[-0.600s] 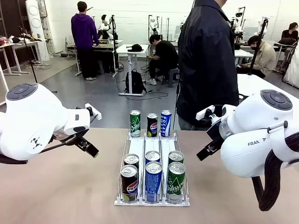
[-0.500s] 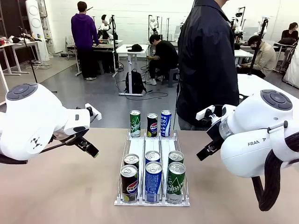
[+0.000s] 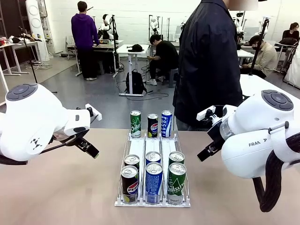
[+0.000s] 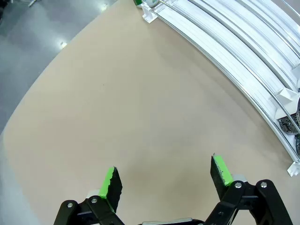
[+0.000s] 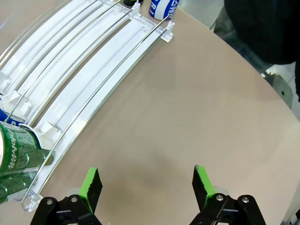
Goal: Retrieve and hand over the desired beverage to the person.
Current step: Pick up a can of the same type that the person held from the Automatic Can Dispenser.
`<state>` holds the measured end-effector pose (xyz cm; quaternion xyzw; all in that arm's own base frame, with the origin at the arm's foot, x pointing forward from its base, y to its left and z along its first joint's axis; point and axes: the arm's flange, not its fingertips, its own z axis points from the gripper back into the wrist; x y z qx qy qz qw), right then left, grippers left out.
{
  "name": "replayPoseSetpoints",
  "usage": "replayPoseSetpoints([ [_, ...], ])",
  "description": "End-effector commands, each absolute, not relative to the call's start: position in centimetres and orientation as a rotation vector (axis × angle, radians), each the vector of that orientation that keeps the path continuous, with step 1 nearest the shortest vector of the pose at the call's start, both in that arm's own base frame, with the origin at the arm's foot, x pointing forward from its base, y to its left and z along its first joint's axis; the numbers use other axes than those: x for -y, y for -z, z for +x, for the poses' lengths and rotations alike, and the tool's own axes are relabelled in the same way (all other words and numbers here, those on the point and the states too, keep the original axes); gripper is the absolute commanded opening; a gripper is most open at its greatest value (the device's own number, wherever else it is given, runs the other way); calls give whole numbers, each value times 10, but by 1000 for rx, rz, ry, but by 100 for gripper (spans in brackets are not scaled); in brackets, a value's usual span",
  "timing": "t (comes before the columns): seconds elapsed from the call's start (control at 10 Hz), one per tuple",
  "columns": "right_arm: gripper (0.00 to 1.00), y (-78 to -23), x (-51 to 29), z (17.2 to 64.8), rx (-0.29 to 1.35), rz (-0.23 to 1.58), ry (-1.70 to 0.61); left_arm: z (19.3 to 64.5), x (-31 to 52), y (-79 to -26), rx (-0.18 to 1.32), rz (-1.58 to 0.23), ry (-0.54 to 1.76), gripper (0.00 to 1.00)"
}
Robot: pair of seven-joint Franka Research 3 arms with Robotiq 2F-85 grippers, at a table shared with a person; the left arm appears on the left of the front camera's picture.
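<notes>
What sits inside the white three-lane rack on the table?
The white rack holds six cans near, with three upright cans just beyond the far end; lanes between bare. Front cans hide rear labels.

The right gripper (image 5: 146, 180) hangs with its jaws spread apart above the tan table (image 5: 187, 117). To its left runs a white rack (image 5: 93, 61), with a green can (image 5: 18, 150) near and a blue can (image 5: 161, 7) far.

Grey floor (image 3: 93, 103), white wall (image 3: 133, 16), white worktables (image 3: 123, 49) — bright, even workshop light

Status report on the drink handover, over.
Left pincer, right pincer open, empty. Cans sit in rack, none picked. Person stands at far side. Nothing blocking.
</notes>
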<state>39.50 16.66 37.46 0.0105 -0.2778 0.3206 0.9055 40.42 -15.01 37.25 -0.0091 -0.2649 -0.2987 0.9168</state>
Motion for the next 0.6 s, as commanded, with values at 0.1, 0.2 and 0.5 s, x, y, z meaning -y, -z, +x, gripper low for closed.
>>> replayPoseSetpoints([
  [0.1, 100, -375, -167, 395, 574, 22, -662, 404, 150, -372, 545, -19, 615, 100],
  [0.2, 100, -375, -167, 395, 574, 22, -662, 404, 150, -372, 545, -19, 615, 100],
  [0.5, 100, -375, -167, 395, 574, 22, -662, 404, 150, -372, 545, -19, 615, 100],
])
